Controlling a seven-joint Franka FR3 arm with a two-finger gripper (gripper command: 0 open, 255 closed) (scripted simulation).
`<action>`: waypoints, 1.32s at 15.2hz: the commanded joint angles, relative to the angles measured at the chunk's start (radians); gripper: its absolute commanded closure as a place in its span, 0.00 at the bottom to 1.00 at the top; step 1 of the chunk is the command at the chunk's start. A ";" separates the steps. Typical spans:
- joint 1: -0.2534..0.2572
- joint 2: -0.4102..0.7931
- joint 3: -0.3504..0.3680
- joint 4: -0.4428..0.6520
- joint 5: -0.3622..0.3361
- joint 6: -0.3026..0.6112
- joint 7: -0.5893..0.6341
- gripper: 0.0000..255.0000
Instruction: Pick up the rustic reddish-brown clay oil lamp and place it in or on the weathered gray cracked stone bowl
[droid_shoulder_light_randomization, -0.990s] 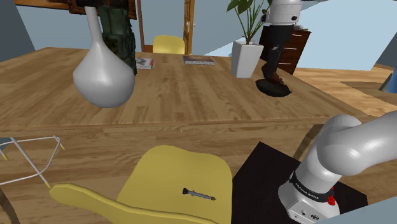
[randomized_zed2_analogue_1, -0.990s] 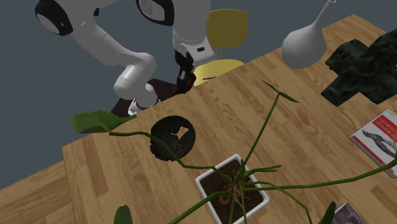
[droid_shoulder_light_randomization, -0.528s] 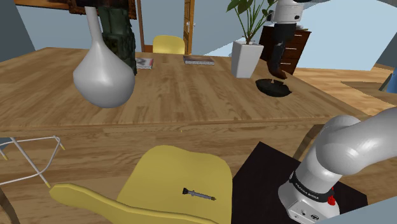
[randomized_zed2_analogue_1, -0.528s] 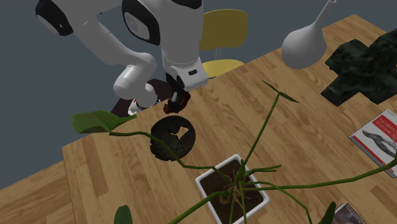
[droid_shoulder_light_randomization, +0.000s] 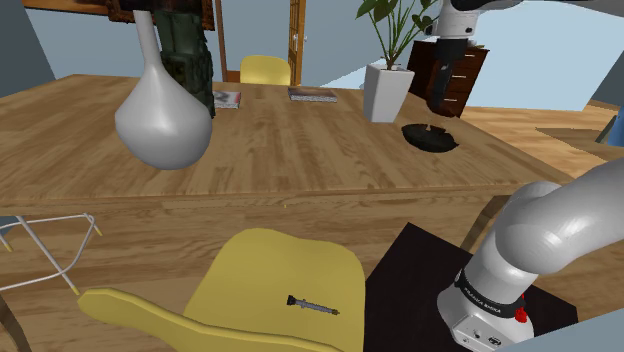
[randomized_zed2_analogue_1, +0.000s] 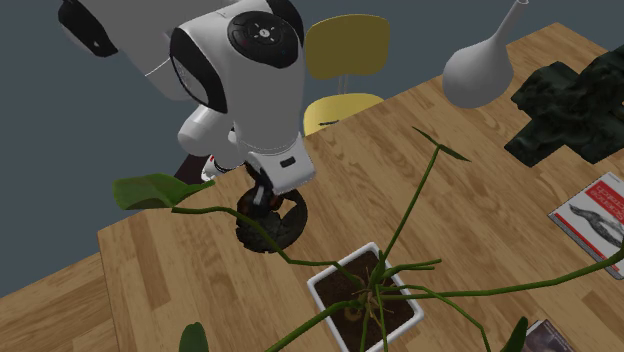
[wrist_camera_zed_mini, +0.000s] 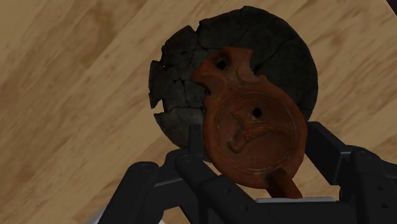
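Moved since 0.5 s ago: gripper (wrist_camera_zed_mini: 254, 143) went from beside the cracked dark stone bowl (wrist_camera_zed_mini: 181, 95) to over it, above the wooden table (wrist_camera_zed_mini: 70, 102). Fingers clamp the reddish-brown clay oil lamp (wrist_camera_zed_mini: 251, 130), held clear of the bowl. Second exterior view: wrist housing covers part of the bowl; lamp hard to make out there.

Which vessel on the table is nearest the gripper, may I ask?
The dark cracked bowl, right under the gripper holding the lamp; vase and planter stand farther off.
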 joint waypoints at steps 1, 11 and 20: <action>-0.002 -0.004 -0.007 -0.027 -0.005 0.025 -0.002 1.00; -0.010 -0.025 -0.025 -0.175 -0.022 0.152 0.016 1.00; -0.011 -0.026 -0.027 -0.191 -0.024 0.166 0.018 1.00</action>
